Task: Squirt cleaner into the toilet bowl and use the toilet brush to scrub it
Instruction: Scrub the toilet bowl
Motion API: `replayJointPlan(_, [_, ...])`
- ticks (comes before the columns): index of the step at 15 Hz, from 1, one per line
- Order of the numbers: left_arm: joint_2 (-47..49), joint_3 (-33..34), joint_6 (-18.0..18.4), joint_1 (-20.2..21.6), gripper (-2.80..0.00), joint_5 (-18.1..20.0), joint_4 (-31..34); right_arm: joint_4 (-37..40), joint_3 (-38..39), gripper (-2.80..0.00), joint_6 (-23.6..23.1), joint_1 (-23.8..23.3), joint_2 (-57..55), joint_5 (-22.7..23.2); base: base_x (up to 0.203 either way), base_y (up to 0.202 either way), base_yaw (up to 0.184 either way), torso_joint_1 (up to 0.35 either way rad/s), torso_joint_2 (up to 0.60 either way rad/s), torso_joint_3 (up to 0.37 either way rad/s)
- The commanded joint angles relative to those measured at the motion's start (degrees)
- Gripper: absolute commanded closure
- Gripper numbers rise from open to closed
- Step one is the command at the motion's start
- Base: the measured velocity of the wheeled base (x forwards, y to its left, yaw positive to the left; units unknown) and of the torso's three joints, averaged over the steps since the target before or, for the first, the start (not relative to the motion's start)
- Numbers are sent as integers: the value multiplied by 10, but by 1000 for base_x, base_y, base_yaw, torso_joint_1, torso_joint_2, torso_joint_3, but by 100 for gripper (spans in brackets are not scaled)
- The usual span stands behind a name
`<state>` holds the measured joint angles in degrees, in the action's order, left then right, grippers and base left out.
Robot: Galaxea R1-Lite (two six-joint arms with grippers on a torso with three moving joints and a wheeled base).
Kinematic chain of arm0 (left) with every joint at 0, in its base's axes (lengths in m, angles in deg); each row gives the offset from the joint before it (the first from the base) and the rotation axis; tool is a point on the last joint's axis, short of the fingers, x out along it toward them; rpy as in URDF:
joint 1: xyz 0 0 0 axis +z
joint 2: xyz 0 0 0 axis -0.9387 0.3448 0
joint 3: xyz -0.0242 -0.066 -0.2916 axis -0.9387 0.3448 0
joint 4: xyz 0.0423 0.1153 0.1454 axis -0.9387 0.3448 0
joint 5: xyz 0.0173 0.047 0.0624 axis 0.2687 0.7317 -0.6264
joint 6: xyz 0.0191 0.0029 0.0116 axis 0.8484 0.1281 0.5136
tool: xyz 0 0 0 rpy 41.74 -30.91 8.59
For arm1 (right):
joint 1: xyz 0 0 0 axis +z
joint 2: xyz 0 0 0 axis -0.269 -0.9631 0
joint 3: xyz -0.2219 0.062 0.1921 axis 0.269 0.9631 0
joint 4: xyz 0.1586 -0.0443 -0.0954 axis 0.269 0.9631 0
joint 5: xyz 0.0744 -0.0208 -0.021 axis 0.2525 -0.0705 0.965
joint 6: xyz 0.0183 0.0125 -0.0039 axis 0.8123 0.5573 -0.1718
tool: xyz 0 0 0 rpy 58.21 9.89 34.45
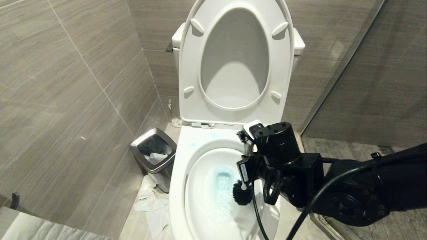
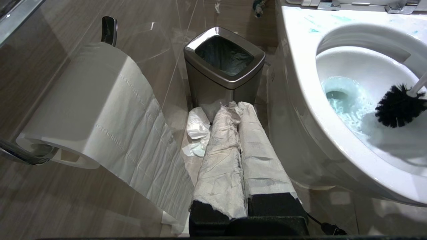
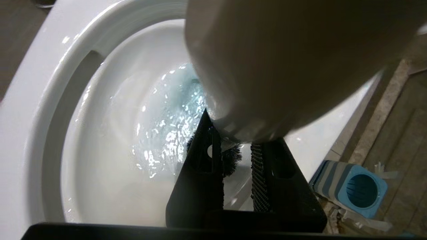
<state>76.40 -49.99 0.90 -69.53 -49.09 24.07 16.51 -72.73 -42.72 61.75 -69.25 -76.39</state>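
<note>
Grey tiled wall [image 1: 66,83] and floor; glass partition [image 1: 367,83] at 3 o'clock. Toilet bowl [image 1: 180,186] centre, seat [image 1: 186,66] and lid raised at 12. Cleaner [image 1: 222,186] tints water blue, smears on rim. Bin [image 1: 153,156] at 9, tight beside bowl; tissue [image 1: 150,200] on floor there. Paper roll [image 2: 83,100] near left gripper [image 2: 238,113], paper-wrapped, closed, empty. Right gripper [image 3: 235,156] above bowl's 3 o'clock side, clamped on toilet brush [image 1: 242,193]; bristles inside basin. Brush holder [image 3: 353,188] on floor past rim.
</note>
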Motion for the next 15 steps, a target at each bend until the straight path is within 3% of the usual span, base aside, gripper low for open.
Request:
replayJointPlan(1, [0, 4, 0, 0, 0, 0, 0, -3, 12, 0, 6, 21, 0, -2, 0, 0, 0, 0, 0, 0])
replayJointPlan(6, [0, 4, 0, 0, 0, 0, 0, -4, -37, 0, 16, 68, -64, -5, 0, 0, 0, 0, 0, 0])
replayJointPlan(10, [0, 4, 0, 0, 0, 0, 0, -1, -173, 0, -1, 70, -139, -11, 0, 0, 0, 0, 0, 0])
replayJointPlan(15, [0, 4, 0, 0, 0, 0, 0, 1, -327, 0, -60, 52, -229, -39, 0, 0, 0, 0, 0, 0])
